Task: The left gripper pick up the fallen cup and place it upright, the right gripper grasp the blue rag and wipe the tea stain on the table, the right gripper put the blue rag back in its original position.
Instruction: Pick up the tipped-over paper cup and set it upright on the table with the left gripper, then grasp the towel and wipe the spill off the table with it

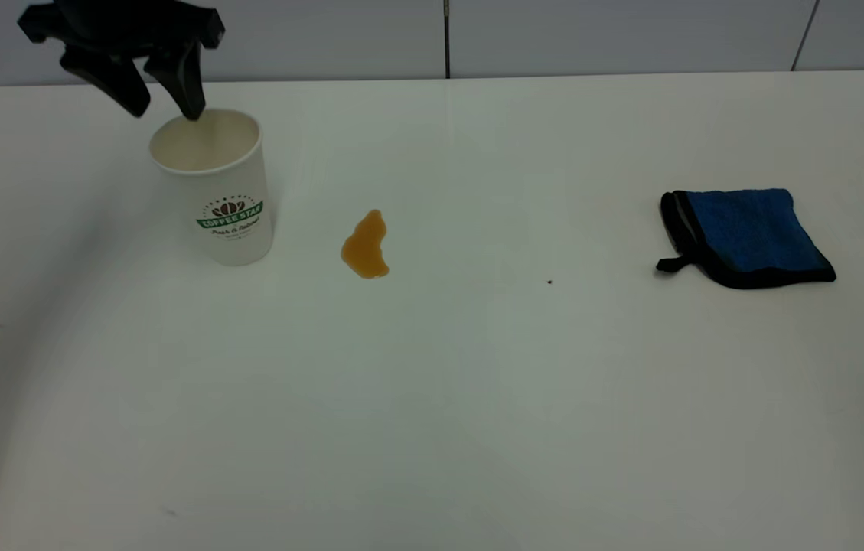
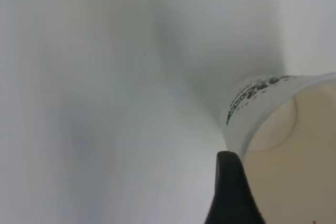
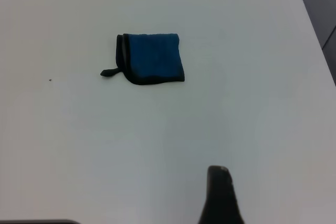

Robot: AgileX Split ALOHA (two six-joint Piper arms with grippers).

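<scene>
Large white smooth table (image 1: pixel 477 398), pale panelled wall behind. White paper cup (image 1: pixel 221 195) with green logo stands upright at far left. Black left gripper (image 1: pixel 164 103) just above its rim, fingers apart, gripping nothing: first step looks done. Small amber tea stain (image 1: pixel 366 246) near cup, unwiped. Folded blue terry rag (image 1: pixel 745 236) with black edging well apart to right, nothing between. Next likely: right gripper (image 3: pixel 220 195), fingers open, descends onto rag.

- the cup (image 1: pixel 223 200): white outside, cream inside, with a green banner logo in white lettering under brown beans
- the tea stain (image 1: pixel 366 246): amber-orange
- the blue rag (image 1: pixel 745 236): deep blue terry, black edging and black loop tab
- the table (image 1: pixel 477 383): plain white with a few tiny dark specks
- the left gripper (image 1: pixel 162 96): black
</scene>
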